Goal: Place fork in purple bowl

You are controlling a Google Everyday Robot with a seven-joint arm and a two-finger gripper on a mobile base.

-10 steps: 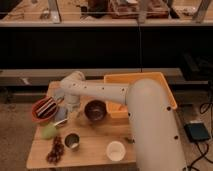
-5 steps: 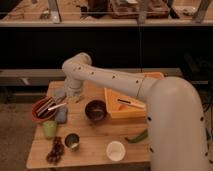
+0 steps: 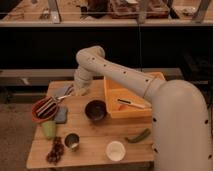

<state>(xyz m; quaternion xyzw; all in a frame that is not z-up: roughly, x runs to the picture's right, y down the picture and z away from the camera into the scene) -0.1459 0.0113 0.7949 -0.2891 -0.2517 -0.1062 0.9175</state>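
The purple bowl [image 3: 95, 110] stands near the middle of the wooden table [image 3: 95, 142], dark and glossy. My gripper [image 3: 65, 93] is at the table's back left, left of and behind the purple bowl, well above the table and to the right of the orange-red bowl [image 3: 44, 108]. A slim pale streak that may be the fork [image 3: 58, 99] runs from the gripper toward the orange-red bowl. I cannot tell whether it is held. My arm arches over the back of the table from the right.
An orange tray [image 3: 150, 95] at the back right holds a dark-and-orange-handled utensil [image 3: 131, 104]. A grey-blue pad [image 3: 61, 114], a green cup [image 3: 48, 129], a small metal cup [image 3: 72, 142], dark grapes [image 3: 54, 150], a white cup [image 3: 115, 150] and a green pepper [image 3: 138, 135] are on the table.
The arm has swung up and back, its elbow now high over the rear of the table. The gripper has risen and moved away from the orange-red bowl.
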